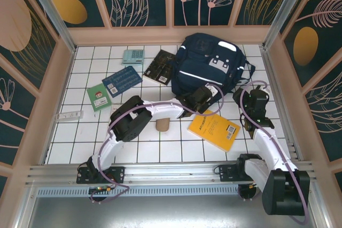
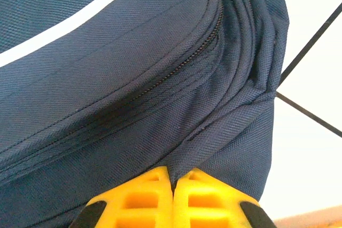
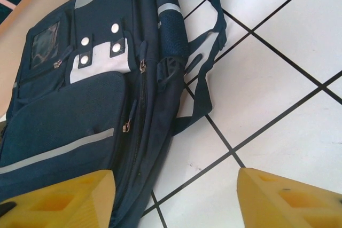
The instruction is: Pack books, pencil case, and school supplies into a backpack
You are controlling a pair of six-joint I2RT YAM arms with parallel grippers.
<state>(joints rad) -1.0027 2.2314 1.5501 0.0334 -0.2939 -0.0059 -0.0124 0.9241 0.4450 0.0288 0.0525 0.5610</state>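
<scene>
The backpack [image 1: 206,65] lies flat on the far middle of the white-tiled counter [image 1: 155,150]. The left claw [image 2: 172,177] has its yellow tips pressed together right against the backpack's near lower edge, where the fabric creases toward them. The right claw [image 3: 175,177] stands spread apart and empty just to the right of the backpack, above bare tiles.

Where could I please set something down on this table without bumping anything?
Bare tiles lie in the far-left corner, left of the calculator, and along the near edge, in front of the white packet and the pencil case. It is crowded between the backpack and the yellow book.
</scene>
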